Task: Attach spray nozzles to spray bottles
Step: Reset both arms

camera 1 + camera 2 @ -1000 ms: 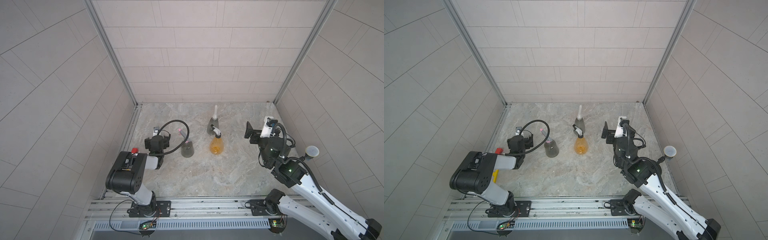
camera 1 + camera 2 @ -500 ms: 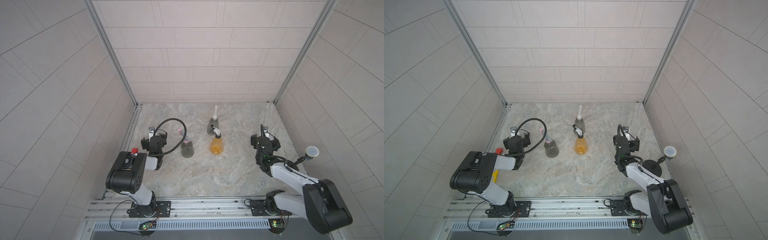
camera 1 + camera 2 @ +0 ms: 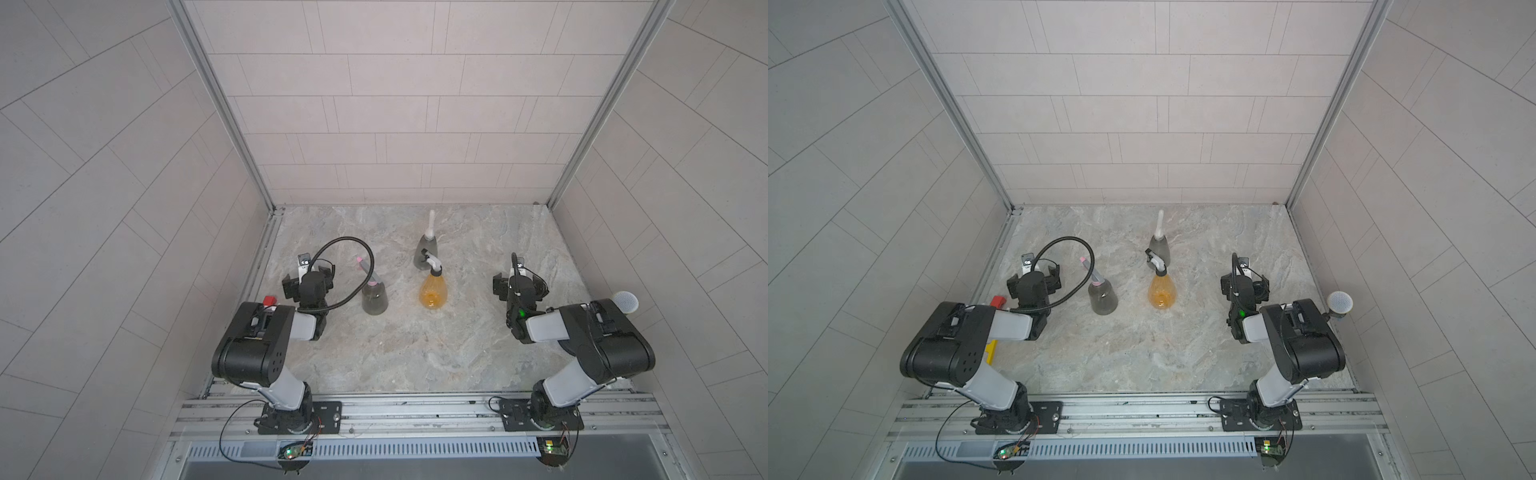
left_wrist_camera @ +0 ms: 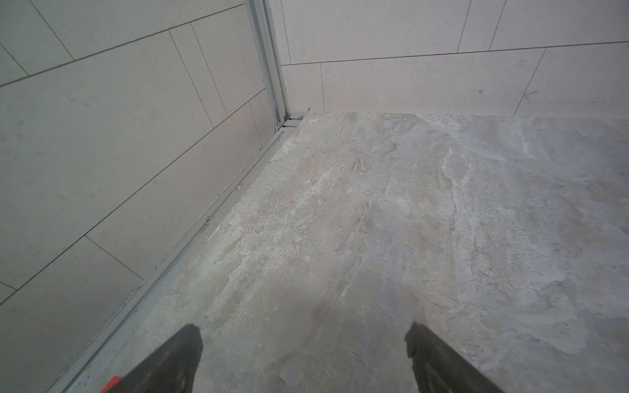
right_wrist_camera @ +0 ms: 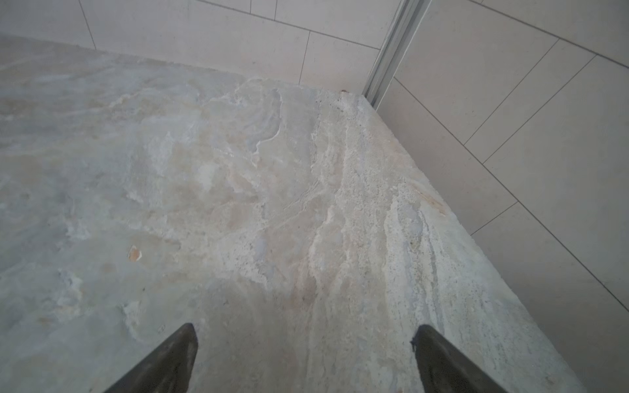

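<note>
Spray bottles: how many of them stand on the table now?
3. The left grey bottle stands on the robot's left side. The orange bottle stands near the middle. The rear grey bottle stands just behind the orange one. None seems hidden.

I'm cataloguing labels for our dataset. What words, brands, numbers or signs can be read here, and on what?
No text is legible in any view.
White left-arm tag: dark mark, too small to read.
White right-arm tag: likewise unreadable.
The orange bottle, nearer grey bottle and farther grey bottle: no label visible.
</note>
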Controlling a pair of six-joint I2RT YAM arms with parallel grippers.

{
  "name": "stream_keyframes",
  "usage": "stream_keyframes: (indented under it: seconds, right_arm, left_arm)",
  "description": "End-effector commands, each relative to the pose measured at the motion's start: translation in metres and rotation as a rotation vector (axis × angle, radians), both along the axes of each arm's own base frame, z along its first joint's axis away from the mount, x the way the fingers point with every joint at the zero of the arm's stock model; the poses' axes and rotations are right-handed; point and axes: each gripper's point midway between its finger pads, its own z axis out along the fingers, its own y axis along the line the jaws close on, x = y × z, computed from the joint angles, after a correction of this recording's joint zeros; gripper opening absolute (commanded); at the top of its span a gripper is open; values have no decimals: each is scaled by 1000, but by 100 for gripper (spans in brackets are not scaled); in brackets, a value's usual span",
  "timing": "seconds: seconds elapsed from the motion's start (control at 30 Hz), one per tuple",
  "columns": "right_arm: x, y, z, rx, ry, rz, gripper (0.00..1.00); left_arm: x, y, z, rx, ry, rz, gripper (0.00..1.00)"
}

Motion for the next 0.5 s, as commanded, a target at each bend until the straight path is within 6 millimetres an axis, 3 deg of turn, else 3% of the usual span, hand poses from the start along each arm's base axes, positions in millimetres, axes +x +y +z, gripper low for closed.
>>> stream_keyframes:
  seconds: [0.0, 0.47]
  right_arm:
    - [6, 2, 11, 27, -39, 17, 100]
    - [1, -4, 14, 3, -72, -39, 100]
  left_arm:
    - [-3, -2, 6, 31, -36, 15, 100]
    - [-2, -2, 5, 33, -27, 18, 100]
